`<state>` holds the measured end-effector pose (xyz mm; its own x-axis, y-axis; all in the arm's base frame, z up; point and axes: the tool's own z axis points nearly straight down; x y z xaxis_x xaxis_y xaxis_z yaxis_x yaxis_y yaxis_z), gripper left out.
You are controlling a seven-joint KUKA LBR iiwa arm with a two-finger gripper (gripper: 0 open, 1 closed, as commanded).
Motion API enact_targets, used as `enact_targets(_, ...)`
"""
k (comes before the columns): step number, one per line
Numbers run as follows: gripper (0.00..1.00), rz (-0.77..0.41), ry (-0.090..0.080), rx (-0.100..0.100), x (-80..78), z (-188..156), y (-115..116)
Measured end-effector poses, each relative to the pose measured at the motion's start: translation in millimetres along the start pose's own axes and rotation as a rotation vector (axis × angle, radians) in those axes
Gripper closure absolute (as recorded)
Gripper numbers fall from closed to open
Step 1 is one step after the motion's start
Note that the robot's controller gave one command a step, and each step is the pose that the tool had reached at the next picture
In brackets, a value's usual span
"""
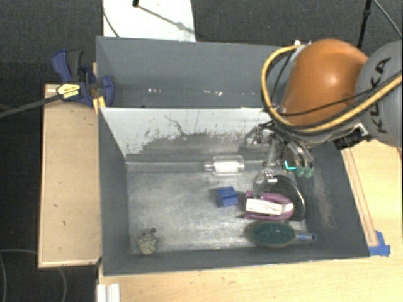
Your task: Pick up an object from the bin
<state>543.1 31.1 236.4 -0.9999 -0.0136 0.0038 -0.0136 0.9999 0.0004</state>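
My gripper (268, 170) hangs low in the right half of the bin, under the orange cover. Just below it lies a purple and white flat thing (269, 207) with a white label, partly ringed by a black loop (298, 200). A dark teal oval brush (271, 234) with a blue handle end rests in front of that, near the bin's front wall. A small blue block (225, 197) sits to the gripper's left. A clear little bottle (225, 166) lies on its side at the back, left of the gripper.
A small grey-green lump (147, 242) sits alone in the front left corner. The arm and its cables cover the bin's back right corner.
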Motion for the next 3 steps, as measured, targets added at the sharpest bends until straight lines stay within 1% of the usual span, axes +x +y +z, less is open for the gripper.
enact_targets(1, 0.0, -0.066, 0.001, 0.0, -10.7, 143.9, -37.3)
enact_targets(2, 1.0, -0.065, -0.005, -0.001, -12.2, 139.7, -35.8)
enact_targets(3, 0.0, -0.064, -0.004, -0.001, -12.3, 140.4, -36.1)
